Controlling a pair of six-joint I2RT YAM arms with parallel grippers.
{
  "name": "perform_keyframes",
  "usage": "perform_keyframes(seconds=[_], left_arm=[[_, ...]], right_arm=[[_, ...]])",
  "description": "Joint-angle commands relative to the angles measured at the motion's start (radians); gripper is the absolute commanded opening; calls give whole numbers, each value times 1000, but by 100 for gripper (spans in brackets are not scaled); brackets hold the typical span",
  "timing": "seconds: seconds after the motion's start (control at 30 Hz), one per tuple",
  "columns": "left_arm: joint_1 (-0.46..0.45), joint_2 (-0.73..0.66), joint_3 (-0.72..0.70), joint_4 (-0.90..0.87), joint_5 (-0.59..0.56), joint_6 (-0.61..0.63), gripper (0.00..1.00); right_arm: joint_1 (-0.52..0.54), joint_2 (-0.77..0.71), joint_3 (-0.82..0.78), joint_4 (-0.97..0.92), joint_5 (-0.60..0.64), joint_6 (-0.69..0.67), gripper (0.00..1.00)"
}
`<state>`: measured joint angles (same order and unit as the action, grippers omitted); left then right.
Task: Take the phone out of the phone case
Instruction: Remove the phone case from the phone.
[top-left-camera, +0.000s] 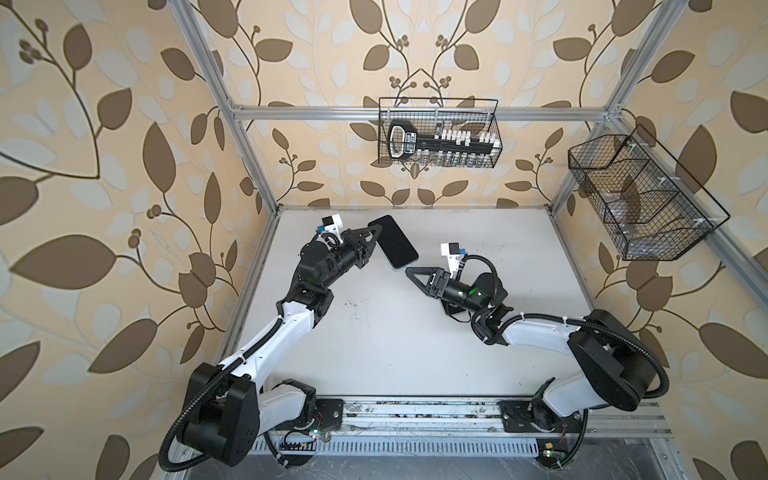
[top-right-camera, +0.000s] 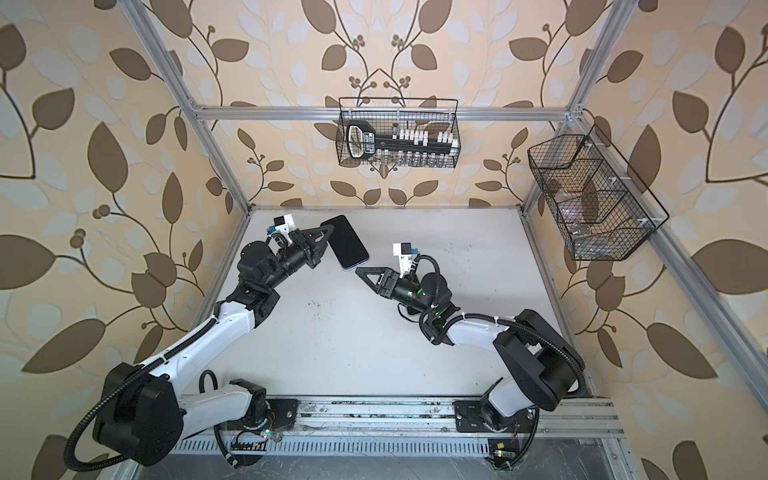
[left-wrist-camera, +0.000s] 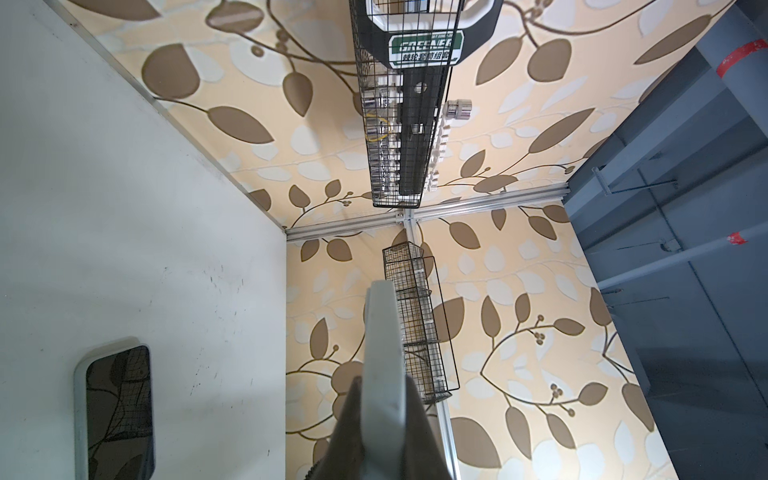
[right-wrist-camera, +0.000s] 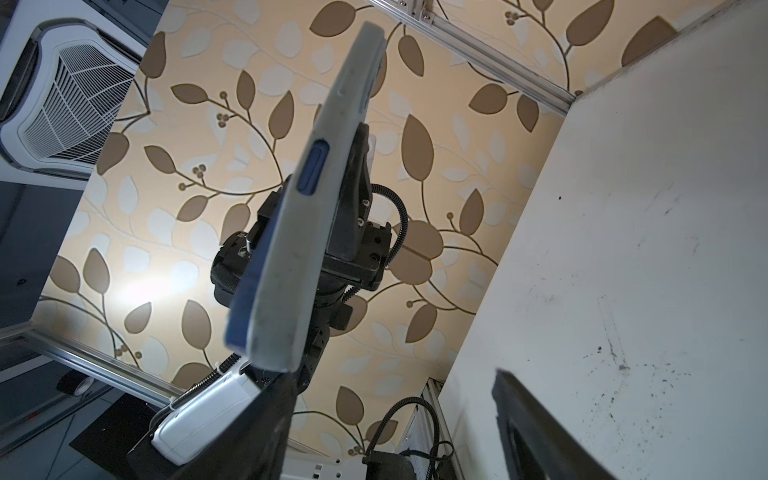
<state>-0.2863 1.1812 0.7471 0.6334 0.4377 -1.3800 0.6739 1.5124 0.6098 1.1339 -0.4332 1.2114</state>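
Two robot arms are working over a white counter inside a booth papered with brown leaves.

The left pincer is closed on the long edge of a phone in its pale case, holding it in the air above the far left part of the counter. In both top views the dark screen is facing up and slightly tilted. The right wrist view is showing the case edge-on, with a blue side button and a blue rim of the phone peeking out along one side, so the phone is sitting in the case, not yet out of it.

The right pincer is hovering just beside the near corner of the phone, apart from it. Its jaws are standing open with nothing between them, as the right wrist view shows.

In the left wrist view the clamped case is running up between the jaws, and a dark glossy screen reflecting the wallpaper is appearing at the lower left.

A wire basket holding a socket set is hanging on the back wall, and a second basket is hanging on the right wall.
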Motion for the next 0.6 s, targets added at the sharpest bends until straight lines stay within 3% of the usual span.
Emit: perform_keyframes(seconds=[0.0,0.57], left_arm=[[6,-1,1,117,15,-6,0],[6,20,3,158,22,-43,0]], right_arm=[[6,-35,21,31,13,4,76],[12,-12,34,30,12,-3,76]])
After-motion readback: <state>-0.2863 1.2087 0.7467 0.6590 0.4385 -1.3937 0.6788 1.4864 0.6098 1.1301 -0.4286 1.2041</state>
